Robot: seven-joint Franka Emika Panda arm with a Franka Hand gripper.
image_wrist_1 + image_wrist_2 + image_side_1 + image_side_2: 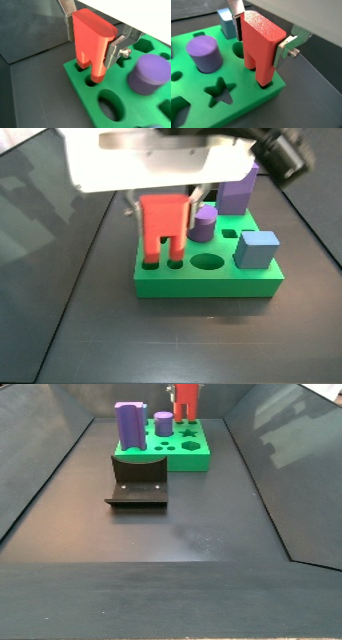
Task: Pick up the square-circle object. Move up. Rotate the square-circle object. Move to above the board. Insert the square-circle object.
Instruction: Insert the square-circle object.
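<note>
The red square-circle object [92, 42] stands upright between the silver fingers of my gripper [91, 44], which is shut on its upper part. In both wrist views its two legs point down, and their tips hover just above two holes at a corner of the green board [83, 82]. The same grasp shows from the other side, with the object [261, 45], the gripper [260, 42] and the board [244, 107]. In a side view the object [163, 223] hovers over the board's [201, 286] front-left corner under the gripper [167, 200]. From far off the object [187, 399] rises behind the board [174, 459].
A purple cylinder [148, 75] stands in the board beside the object. A light-blue cube [257, 250] sits in a corner hole. A tall purple piece [128, 424] stands at the board's edge. The dark fixture [138, 484] lies in front of the board. Dark walls enclose the floor.
</note>
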